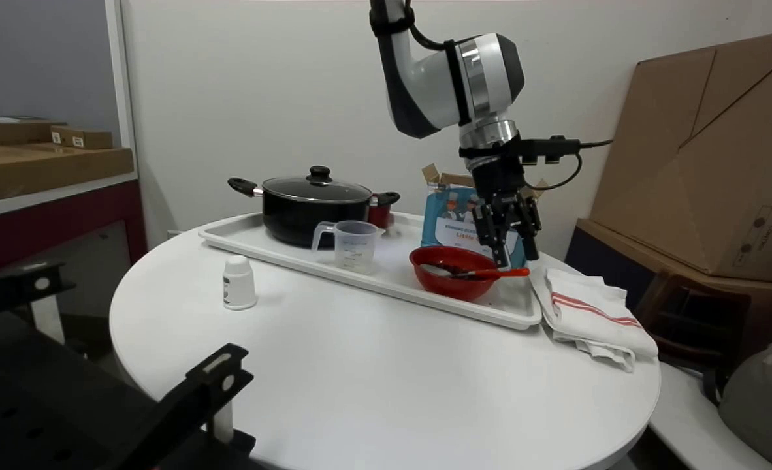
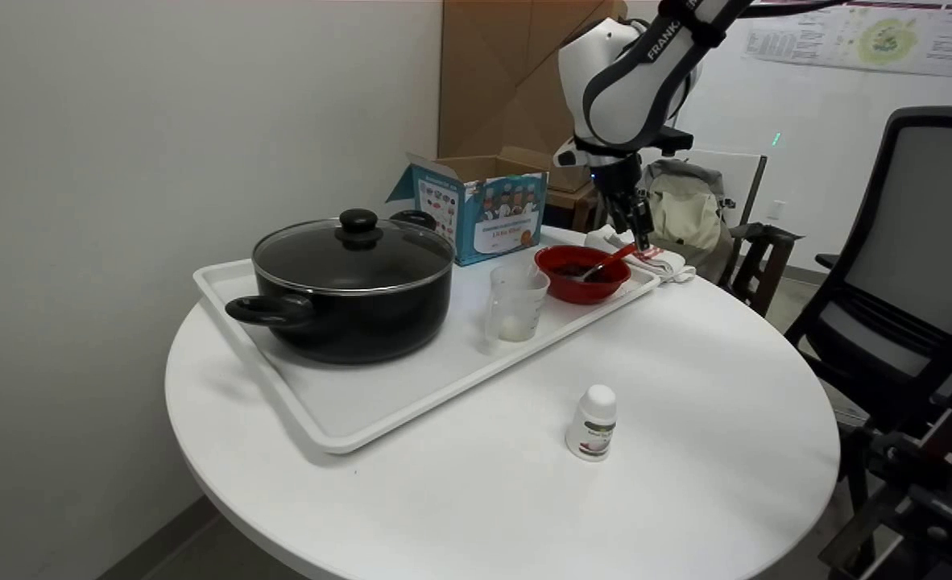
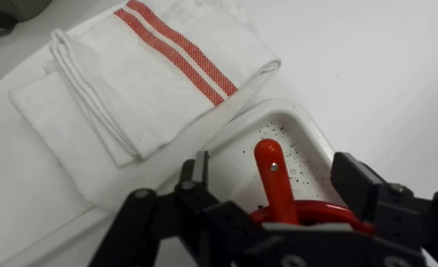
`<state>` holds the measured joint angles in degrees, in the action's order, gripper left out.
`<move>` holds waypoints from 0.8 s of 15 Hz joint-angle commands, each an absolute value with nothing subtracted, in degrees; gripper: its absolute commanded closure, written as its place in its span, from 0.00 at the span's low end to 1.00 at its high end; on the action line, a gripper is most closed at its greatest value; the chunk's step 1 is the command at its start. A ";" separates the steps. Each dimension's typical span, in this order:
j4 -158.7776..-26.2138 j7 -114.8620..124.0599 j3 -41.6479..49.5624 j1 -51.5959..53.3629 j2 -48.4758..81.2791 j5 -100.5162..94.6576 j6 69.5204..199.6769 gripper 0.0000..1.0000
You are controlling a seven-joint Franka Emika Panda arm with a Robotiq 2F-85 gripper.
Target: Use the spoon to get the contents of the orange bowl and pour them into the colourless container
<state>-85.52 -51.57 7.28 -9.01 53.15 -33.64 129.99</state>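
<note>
claw, wrist view: fingers parted, the handle of the spoon showing between them. just below the claw: the orange bowl, the spoon lying in it, handle across the rim. farther from the claw, past the bowl: the colourless container, upright on the tray; farther still, the black pot. near the claw: the folded towel.

Black lidded pot on white tray, blue box, towel with 2 red stripes, white bottle
</note>
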 commanded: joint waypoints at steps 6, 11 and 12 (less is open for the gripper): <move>-82.59 -51.89 8.24 -8.94 55.14 -34.02 130.59 0.84; -82.66 -52.03 8.03 -9.21 54.64 -33.46 130.04 0.91; -82.61 -52.17 8.03 -9.27 54.59 -33.41 129.86 0.91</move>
